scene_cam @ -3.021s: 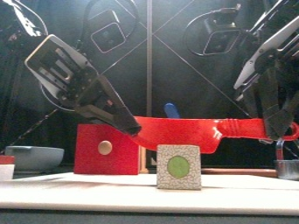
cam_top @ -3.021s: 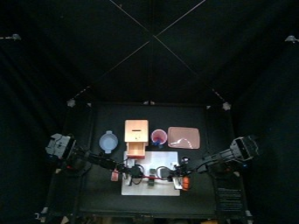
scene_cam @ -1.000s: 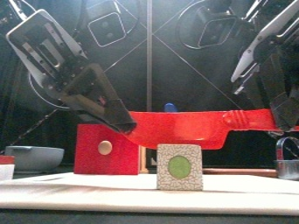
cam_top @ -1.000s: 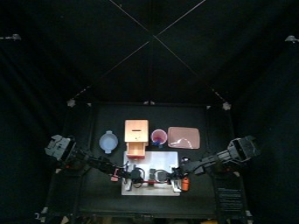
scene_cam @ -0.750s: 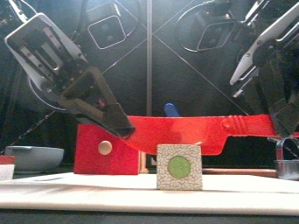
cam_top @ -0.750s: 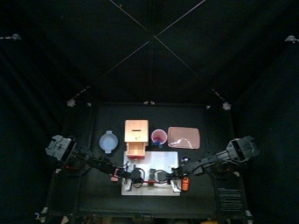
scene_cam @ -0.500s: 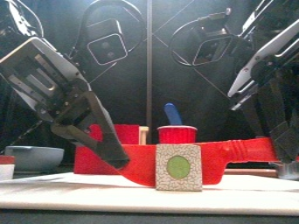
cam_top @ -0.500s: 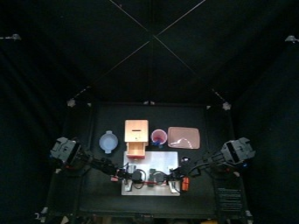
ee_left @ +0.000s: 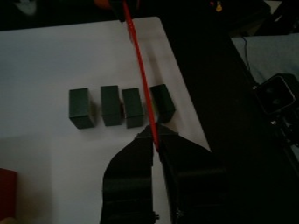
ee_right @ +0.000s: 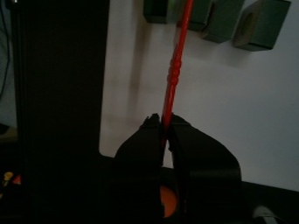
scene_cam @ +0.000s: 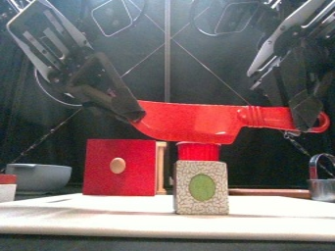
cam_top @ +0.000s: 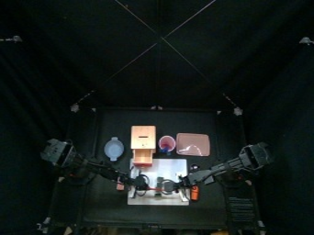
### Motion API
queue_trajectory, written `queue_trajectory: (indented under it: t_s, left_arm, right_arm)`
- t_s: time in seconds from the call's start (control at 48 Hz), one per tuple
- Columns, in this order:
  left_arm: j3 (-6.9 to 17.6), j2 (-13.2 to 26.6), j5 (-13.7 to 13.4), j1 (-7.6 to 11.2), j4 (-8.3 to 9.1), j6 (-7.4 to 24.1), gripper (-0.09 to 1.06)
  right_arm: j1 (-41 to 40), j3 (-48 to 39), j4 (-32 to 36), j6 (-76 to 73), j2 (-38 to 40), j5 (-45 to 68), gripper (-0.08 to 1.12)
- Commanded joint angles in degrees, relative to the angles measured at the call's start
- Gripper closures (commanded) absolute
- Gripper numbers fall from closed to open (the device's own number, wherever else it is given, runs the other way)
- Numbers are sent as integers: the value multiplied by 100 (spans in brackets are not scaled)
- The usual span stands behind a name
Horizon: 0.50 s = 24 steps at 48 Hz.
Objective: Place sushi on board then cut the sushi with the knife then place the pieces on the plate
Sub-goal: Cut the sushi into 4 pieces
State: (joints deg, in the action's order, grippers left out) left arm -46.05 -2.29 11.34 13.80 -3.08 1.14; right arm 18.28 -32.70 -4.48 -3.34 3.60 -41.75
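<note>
Our left gripper (scene_cam: 128,108) pinches the red knife (scene_cam: 197,116) by its blade tip and our right gripper (scene_cam: 305,111) by its handle. The knife hangs level at twelve o'clock over the sushi (scene_cam: 201,187) on the white board (scene_cam: 78,218).

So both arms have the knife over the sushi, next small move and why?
Probably open the left gripper to let go of the blade tip of the red knife. The left end effector and right end effector hold it level, clear above the sushi roll on the white board, with the blade lined up over a gap in the roll.
</note>
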Motion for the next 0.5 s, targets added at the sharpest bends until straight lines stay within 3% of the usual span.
queue_trajectory:
  t_s: [0.021, 0.104, 0.312, 0.5]
  left_arm:
    - [0, -316, 246, -413, 316, 0, 55]
    - [-53, -325, 659, -580, 369, 26, 47]
    - [-202, -413, 1406, -747, 396, 9, 12]
    - [-281, -571, 2092, -976, 431, 53, 8]
  right_arm:
    - [53, -79, 0, 35, 167, -149, 73]
    - [0, -167, 9, 35, 264, -158, 73]
    - [-316, -580, -105, 18, 800, -26, 73]
    - [-896, -984, -844, 18, 1784, 26, 74]
